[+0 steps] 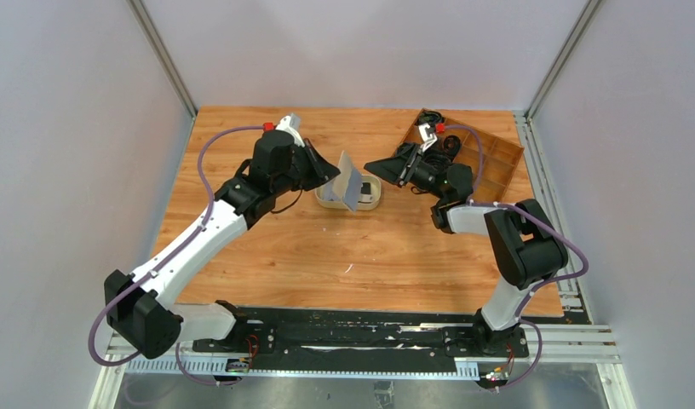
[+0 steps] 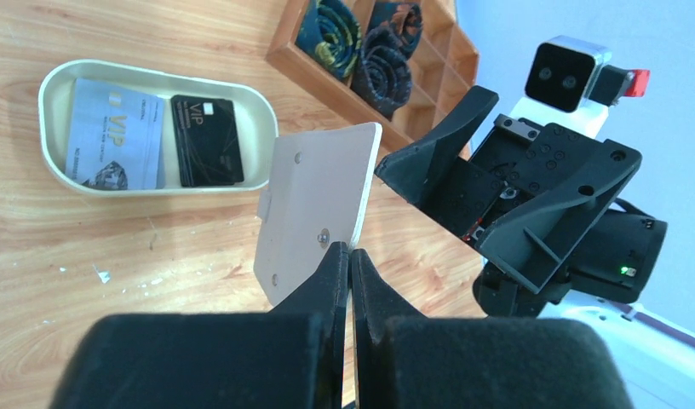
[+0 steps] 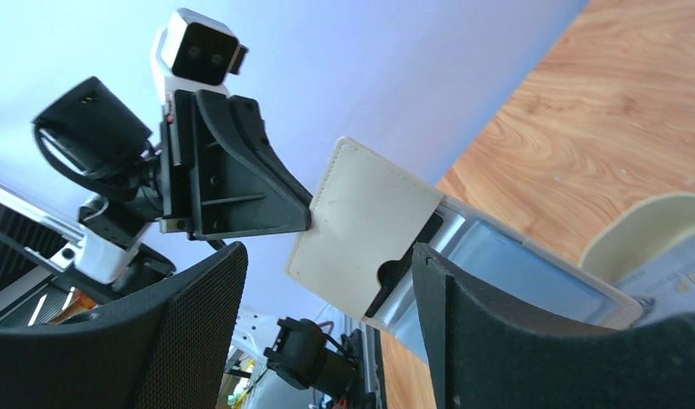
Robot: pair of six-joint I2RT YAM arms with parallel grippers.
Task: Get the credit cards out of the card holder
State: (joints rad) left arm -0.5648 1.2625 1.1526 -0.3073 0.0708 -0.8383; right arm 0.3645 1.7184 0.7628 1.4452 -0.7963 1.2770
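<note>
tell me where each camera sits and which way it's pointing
Top external: above and behind the bases, looking down on the table; the left arm and right arm show whole.
Left wrist: on the left arm, looking along the shut left gripper at the card holder it pinches, dish beyond.
Right wrist: on the right arm, looking through the open right gripper at the card holder.
Shared: both wrist views show the card holder.

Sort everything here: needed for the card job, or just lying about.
Job: cream bifold card holder, in shut left gripper; pale blue card in its pocket; pale blue VIP card, black VIP card in oval beige dish; open right gripper.
Lying about: brown wooden compartment tray; dark patterned fabric rolls.
</note>
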